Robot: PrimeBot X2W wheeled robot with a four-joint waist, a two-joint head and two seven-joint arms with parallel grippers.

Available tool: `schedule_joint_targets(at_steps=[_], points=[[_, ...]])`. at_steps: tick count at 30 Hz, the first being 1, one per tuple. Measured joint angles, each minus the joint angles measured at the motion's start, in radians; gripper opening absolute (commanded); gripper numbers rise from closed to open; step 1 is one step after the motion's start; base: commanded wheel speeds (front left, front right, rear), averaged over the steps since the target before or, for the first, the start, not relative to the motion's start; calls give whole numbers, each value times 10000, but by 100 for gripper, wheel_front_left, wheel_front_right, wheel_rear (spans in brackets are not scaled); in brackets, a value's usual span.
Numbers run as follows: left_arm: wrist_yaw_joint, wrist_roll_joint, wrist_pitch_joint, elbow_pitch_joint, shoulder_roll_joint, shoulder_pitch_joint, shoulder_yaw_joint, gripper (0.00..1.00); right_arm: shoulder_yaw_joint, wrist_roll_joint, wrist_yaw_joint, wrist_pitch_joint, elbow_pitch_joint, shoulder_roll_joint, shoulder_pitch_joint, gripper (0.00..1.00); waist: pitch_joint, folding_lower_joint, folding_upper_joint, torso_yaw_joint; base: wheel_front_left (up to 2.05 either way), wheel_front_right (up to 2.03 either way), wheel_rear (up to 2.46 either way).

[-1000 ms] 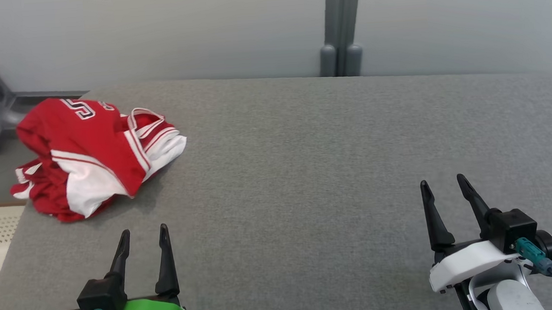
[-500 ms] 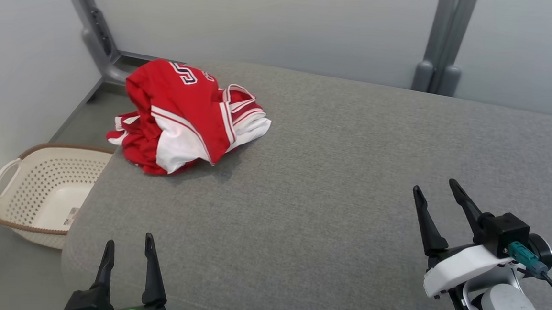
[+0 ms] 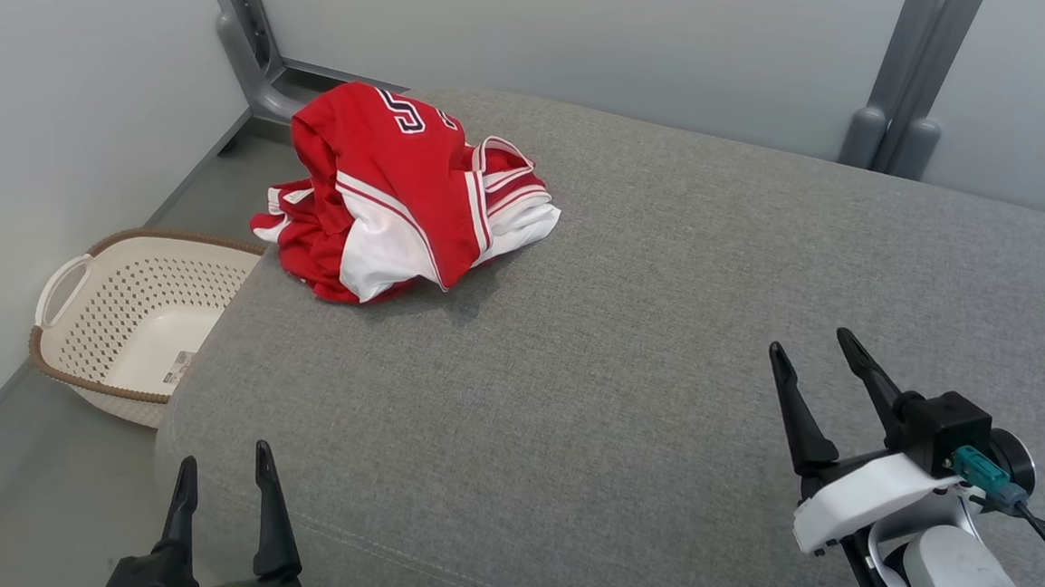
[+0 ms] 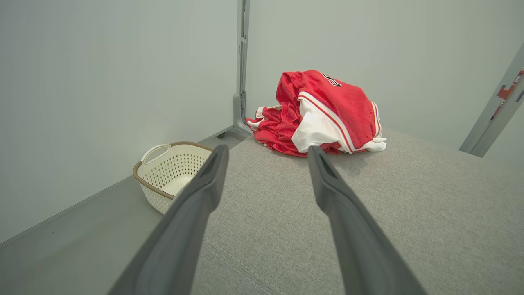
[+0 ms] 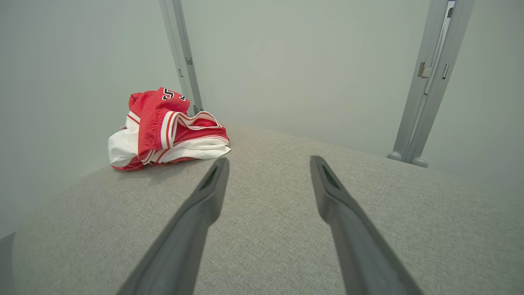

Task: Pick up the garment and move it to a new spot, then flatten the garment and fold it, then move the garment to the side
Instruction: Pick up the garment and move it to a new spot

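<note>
The garment [image 3: 398, 192] is a red and white jersey, crumpled in a heap at the far left corner of the grey padded surface [image 3: 633, 323]. In the left wrist view the garment [image 4: 323, 112] lies well ahead of the fingers, and in the right wrist view the garment [image 5: 163, 129] sits far off to the left. My left gripper [image 3: 222, 457] hovers open over the near left edge of the surface, holding nothing. My right gripper [image 3: 812, 348] is open above the near right part, also holding nothing.
A cream perforated basket [image 3: 129, 317] with a brown rim stands on the floor left of the surface, also the basket [image 4: 172, 172] in the left wrist view. Grey metal posts [image 3: 917, 61] rise along the wall behind. Pale walls close in at the left and back.
The head camera has swung left, so the garment shifted toward the picture's middle and the basket came into view. Both grippers stay open, in much the same pose.
</note>
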Motion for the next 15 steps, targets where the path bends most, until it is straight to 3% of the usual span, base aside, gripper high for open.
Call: schedule_joint_targets(at_steps=[7, 15], points=[[-205, -322, 456, 320, 54, -578, -54, 100, -115, -13, 0, 0, 10, -2, 0, 100, 46, 0, 0, -26, 0, 0, 0], [-857, -1043, 1764, 2410, 90, -3473, -201, 100, -173, -265, 0, -2, -44, -4, -14, 100, 317, 0, 0, -206, 0, 0, 0]])
